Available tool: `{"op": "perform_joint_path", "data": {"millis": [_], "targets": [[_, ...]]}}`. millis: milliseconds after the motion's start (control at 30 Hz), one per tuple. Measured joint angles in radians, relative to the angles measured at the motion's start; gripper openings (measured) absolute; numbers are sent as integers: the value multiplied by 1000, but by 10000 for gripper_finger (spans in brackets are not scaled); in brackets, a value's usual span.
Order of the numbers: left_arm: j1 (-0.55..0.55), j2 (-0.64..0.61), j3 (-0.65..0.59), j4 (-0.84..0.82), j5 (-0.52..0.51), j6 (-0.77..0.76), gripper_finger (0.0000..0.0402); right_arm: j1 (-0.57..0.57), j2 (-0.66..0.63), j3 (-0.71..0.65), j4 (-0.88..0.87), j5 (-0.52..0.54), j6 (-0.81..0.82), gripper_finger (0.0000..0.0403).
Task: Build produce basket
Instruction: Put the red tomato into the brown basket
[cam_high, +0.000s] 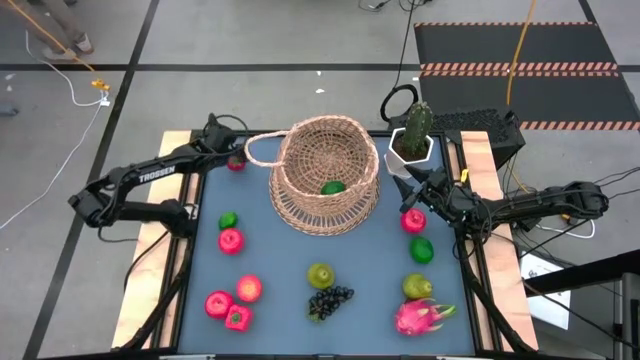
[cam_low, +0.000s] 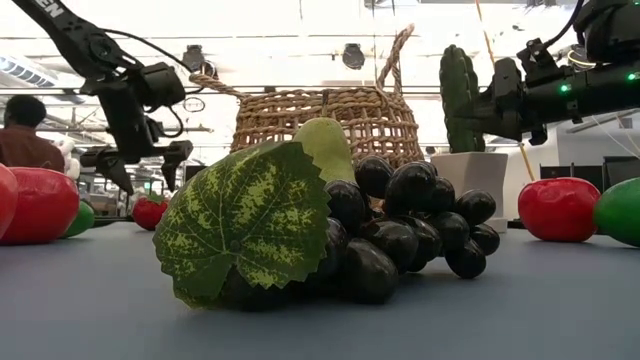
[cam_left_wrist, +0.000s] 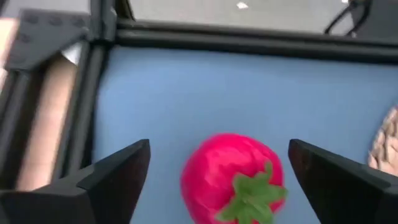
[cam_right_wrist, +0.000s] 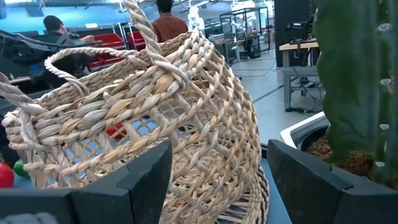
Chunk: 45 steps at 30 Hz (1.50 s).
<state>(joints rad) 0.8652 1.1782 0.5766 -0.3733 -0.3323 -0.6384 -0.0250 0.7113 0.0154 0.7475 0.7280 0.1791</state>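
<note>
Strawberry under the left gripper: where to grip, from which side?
Grip the strawberry across its red body, coming straight down from above. It lies on the blue mat with its green leafy cap off to one side, and the open left gripper already straddles it, clear of the basket.

Cactus (cam_high: 417, 122) in white pot (cam_high: 411, 148), table's far right corner.

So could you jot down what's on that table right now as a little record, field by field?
Basket: the basket stands at the table's far middle with one lime inside.
Left claw: the left claw is open over a strawberry at the far left corner.
Right claw: the right claw is open, empty, between the basket and the cactus pot.
Still outside: apple, grape bunch, dragon fruit.
</note>
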Motion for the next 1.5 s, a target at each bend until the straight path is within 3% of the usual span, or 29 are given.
{"op": "perform_joint_path", "data": {"millis": [100,333,533,667,767,900,1167,1267,1367,1500], "targets": [[-16,1,0,0,39,11,397,0,0,0,0,0,0,256],[-28,88,0,35,14,2,379,0,0,0,-1,0,19,256],[-28,215,0,90,45,-3,350,0,0,0,-6,-29,45,256],[-28,227,1,98,44,1,312,0,0,0,-24,-58,47,256],[-28,198,0,81,49,23,284,0,0,0,-35,-79,70,256],[-28,97,36,77,58,118,284,0,0,0,-34,-81,75,256],[-77,-187,288,119,72,431,294,0,0,0,-40,-83,91,256],[-120,-248,354,227,190,543,287,0,0,0,-50,-82,97,256],[-193,-249,364,382,350,547,285,0,0,0,-49,-80,95,256],[-362,-116,364,483,377,591,292,-10,0,0,-49,-78,95,256]]}}
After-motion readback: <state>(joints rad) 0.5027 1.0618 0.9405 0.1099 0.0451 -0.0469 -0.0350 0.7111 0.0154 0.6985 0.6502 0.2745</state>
